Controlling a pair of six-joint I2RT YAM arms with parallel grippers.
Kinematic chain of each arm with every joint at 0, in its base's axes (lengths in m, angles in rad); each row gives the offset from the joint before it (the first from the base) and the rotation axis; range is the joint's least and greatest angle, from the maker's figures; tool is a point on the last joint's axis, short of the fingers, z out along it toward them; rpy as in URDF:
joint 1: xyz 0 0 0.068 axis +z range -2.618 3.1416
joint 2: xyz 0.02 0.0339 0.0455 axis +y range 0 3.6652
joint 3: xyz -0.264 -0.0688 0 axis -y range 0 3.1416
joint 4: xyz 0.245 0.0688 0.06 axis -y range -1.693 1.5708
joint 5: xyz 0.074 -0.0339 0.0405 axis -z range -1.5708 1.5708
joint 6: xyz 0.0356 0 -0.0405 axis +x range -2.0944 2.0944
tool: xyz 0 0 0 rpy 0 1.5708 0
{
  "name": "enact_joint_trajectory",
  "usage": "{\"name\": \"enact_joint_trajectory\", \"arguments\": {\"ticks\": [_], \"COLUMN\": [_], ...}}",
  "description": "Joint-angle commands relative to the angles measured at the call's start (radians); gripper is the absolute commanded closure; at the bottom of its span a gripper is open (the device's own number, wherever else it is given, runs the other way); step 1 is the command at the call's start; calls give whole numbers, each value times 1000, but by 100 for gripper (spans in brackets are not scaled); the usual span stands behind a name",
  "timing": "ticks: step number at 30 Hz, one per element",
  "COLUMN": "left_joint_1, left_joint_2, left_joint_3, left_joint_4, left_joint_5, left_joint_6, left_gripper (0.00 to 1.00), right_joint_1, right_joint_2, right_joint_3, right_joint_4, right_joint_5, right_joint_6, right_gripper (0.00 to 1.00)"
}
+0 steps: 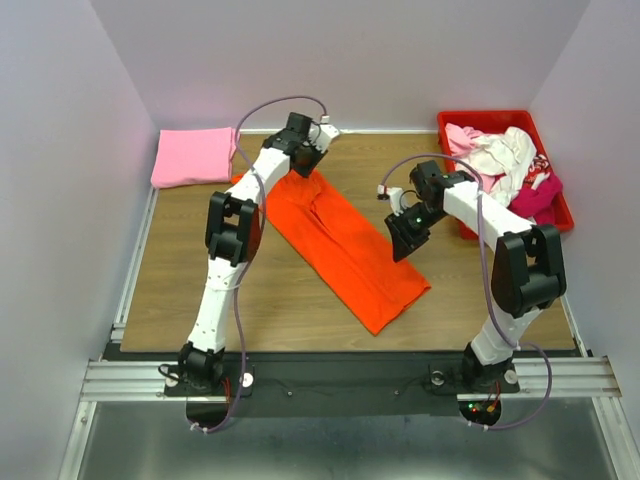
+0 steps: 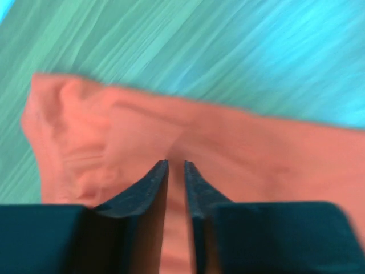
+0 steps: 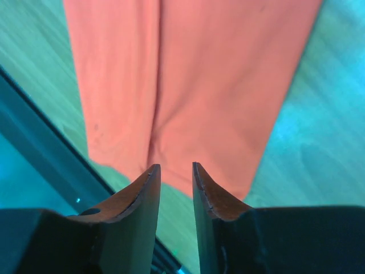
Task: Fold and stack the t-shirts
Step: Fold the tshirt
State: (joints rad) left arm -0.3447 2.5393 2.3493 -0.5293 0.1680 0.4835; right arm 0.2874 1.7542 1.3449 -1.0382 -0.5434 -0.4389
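Orange t-shirt folded long, slanted on tabletop, left end effector barely apart, right end effector apart

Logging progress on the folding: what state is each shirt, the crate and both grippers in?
Orange t-shirt: folded into a long strip, lying flat.
Pink t-shirt: folded, far left corner.
White and magenta shirts: unfolded heap in the red crate.
Left gripper: slightly open, empty.
Right gripper: slightly open, empty.
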Motion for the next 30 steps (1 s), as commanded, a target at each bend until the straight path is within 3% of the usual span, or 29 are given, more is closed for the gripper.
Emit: {"name": "enact_joint_trajectory", "arguments": {"ticks": [1,6,12,18,23,30], "left_joint_1": [3,53,81,102,102,101], "left_joint_2": [-276,-444,-513,-551,-498,-384], "left_joint_3": [-115,-274,-457,-636,-659,-636], "left_joint_4": [164,200,146,167,152,144], "left_joint_5": [-41,27,56,110,111,119], "left_joint_6": [20,-103,-209,-318,-359,-388], "left_gripper": [66,66,73,75,76,79], "right_joint_1": [-5,24,99,220,312,309], "right_joint_2": [28,108,108,90,85,-2], "right_joint_3": [-21,-90,-199,-285,-247,-107], "right_joint_4": [65,135,158,144,133,102], "right_joint_5": [25,40,85,19,-139,-270], "right_joint_6": [14,20,28,29,63,104], "right_gripper": [67,75,81,83,78,67]}}
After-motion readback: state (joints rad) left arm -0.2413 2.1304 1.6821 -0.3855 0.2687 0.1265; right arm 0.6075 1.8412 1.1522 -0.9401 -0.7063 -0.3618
